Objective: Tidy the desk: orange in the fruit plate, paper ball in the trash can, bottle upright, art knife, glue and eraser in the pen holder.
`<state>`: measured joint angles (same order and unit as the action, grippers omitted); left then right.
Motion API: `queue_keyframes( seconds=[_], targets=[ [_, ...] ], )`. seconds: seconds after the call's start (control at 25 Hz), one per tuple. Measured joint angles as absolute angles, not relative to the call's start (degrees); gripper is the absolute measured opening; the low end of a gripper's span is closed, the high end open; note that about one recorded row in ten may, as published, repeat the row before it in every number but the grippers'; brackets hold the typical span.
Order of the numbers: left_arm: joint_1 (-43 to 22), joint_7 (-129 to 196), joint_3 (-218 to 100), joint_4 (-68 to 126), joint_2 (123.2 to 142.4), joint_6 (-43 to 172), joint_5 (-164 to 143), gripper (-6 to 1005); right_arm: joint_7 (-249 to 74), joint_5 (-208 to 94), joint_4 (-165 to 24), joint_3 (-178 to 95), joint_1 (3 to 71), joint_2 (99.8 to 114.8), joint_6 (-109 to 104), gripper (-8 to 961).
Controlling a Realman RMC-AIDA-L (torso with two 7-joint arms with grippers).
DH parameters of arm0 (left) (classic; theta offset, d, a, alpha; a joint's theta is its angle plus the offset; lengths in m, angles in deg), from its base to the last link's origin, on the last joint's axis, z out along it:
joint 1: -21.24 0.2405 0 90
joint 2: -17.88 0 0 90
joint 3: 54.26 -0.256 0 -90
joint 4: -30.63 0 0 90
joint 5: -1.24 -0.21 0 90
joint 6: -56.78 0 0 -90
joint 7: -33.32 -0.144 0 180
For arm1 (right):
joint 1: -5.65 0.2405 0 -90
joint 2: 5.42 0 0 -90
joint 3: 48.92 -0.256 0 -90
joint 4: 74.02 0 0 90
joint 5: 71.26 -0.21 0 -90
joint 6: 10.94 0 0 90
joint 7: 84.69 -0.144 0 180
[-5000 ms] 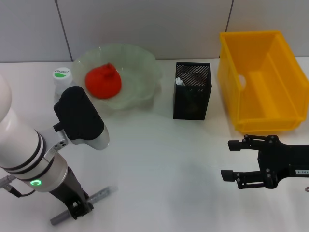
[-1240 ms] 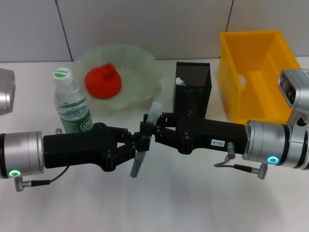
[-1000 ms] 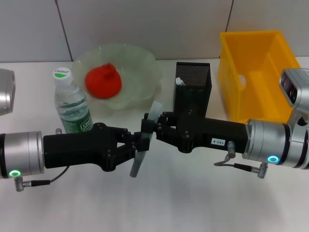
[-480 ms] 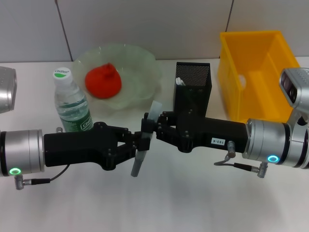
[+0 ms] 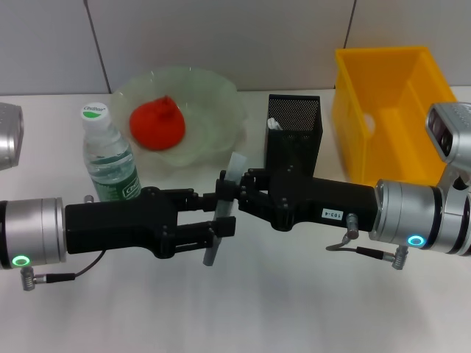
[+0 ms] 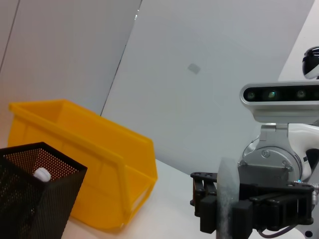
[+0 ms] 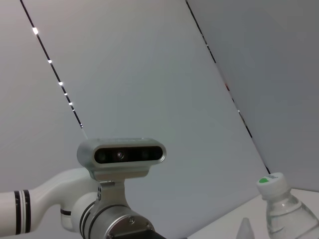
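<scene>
- Tabletop (image 5: 294, 309), plain white and matte, fills the lower part of our head view, and pale grey wall panels (image 5: 221, 37) with thin dark seams rise behind it
- We see both arms reaching in level above the table and meeting near its middle, in front of the pen holder (image 5: 293, 136)
- We see the art knife (image 5: 224, 206), a slim grey bar, tilted between them, its upper end towards the pen holder
- The right gripper (image 5: 234, 193) has its fingers clamped on the upper part of the knife
- The left gripper (image 5: 221, 217) has its fingers spread, one above and one below, around the lower part of the knife
- In the left wrist view we see the knife (image 6: 227, 204) edge-on, held in the right gripper (image 6: 219, 209)
- The black mesh pen holder stands upright with something white poking up inside
- The bottle (image 5: 107, 158) stands upright with its white cap, just beside the fruit plate (image 5: 213, 103)
- The orange (image 5: 157, 123) sits in that pale green plate
- The yellow trash can (image 5: 397, 118) stands at the right rear of the table; we cannot see a paper ball in it
</scene>
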<state>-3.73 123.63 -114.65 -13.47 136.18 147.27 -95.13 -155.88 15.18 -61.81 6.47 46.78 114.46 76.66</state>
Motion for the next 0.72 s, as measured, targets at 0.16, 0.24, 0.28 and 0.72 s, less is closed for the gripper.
queue_keyframes(
  seconds=[0.16, 0.24, 0.28, 0.72],
  targets=[
    [-3.8, 124.1, -114.6, -13.4, 136.15, 147.2, -95.1, 530, -155.9, 15.2, -61.8, 6.5, 46.7, 114.46, 76.7, 145],
    [-3.6, 124.3, -113.5, -13.4, 135.62, 147.3, -95.2, 590, -155.9, 15.2, -61.8, 6.4, 46.7, 114.46, 76.8, 145],
    [-3.6, 124.3, -113.5, -13.4, 135.62, 147.3, -95.2, 619, -155.9, 15.2, -61.7, 6.2, 46.6, 114.46, 77.1, 145],
    [5.2, 115.2, -101.1, -13.5, 133.48, 150.3, -94.9, 829, -162.8, 14.6, -45.0, 5.5, 41.1, 113.75, 77.3, 144]
  ],
)
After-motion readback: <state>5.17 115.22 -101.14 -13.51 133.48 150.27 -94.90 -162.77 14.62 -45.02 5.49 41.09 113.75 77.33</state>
